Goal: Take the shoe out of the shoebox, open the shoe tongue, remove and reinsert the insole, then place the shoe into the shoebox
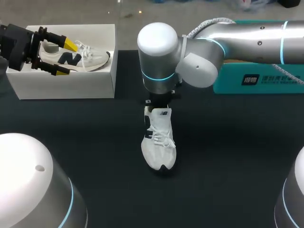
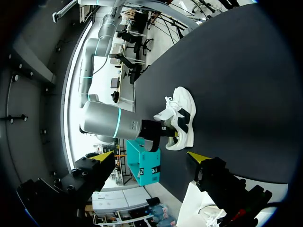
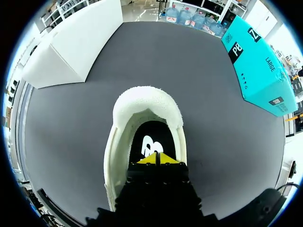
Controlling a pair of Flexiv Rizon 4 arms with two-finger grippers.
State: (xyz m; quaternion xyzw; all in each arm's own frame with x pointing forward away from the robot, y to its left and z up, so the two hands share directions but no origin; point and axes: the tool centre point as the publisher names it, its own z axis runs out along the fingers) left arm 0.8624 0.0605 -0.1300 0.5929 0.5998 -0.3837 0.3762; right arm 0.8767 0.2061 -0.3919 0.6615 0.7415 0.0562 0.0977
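A white shoe with black trim and white laces stands on the black table, toe toward me. My right arm reaches in over its heel. In the right wrist view my right gripper is shut, its yellow tips together inside the shoe's opening, just above the black insole with a white logo. Whether it pinches anything I cannot see. The white shoebox stands at the back left with a second light shoe inside. My left gripper hangs open over that shoe, holding nothing.
A teal box lies at the back right, partly under my right arm. Dark tabletop spreads around the shoe on all sides. In the left wrist view the shoe and my right arm's wrist lie beyond the open fingers.
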